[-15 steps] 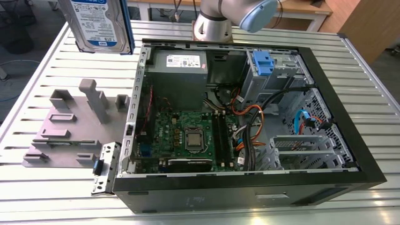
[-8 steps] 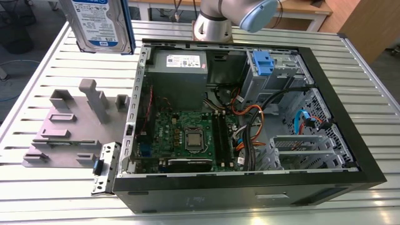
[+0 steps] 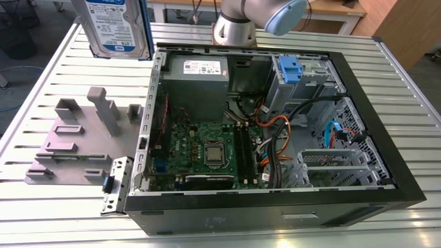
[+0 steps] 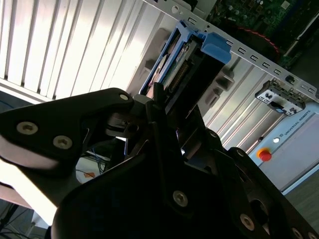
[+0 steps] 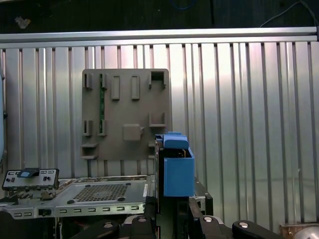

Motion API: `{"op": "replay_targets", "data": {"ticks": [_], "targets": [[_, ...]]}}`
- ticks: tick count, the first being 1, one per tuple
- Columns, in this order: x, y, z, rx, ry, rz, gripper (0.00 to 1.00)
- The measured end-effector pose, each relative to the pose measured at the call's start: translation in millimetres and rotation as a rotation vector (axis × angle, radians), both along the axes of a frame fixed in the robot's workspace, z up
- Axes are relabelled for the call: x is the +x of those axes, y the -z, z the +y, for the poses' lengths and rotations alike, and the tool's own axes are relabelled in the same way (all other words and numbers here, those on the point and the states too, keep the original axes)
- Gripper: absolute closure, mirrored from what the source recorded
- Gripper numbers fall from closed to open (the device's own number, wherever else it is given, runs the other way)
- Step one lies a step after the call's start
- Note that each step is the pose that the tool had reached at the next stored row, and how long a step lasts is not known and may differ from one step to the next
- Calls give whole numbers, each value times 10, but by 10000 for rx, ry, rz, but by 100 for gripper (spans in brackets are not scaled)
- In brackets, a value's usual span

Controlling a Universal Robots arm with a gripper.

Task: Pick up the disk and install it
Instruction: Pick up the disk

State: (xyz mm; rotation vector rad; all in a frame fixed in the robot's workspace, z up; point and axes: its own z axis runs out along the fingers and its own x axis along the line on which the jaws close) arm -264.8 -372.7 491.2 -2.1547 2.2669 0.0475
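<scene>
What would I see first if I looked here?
An open computer case lies on the slatted metal table, its green board showing. The disk hangs high over the table at the exterior view's upper left, clamped in the gripper. A grey holder plate lies beside the case.

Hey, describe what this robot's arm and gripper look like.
The arm is a silver-grey tube with a pale blue round joint cap. The gripper is matte black, built from flat angular plates fastened with small silver screws.
</scene>
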Motion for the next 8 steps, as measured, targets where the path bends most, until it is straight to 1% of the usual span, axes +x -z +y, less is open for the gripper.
{"op": "replay_targets", "data": {"ticks": [8], "targets": [[100,0,0,0,1,0,65]]}}
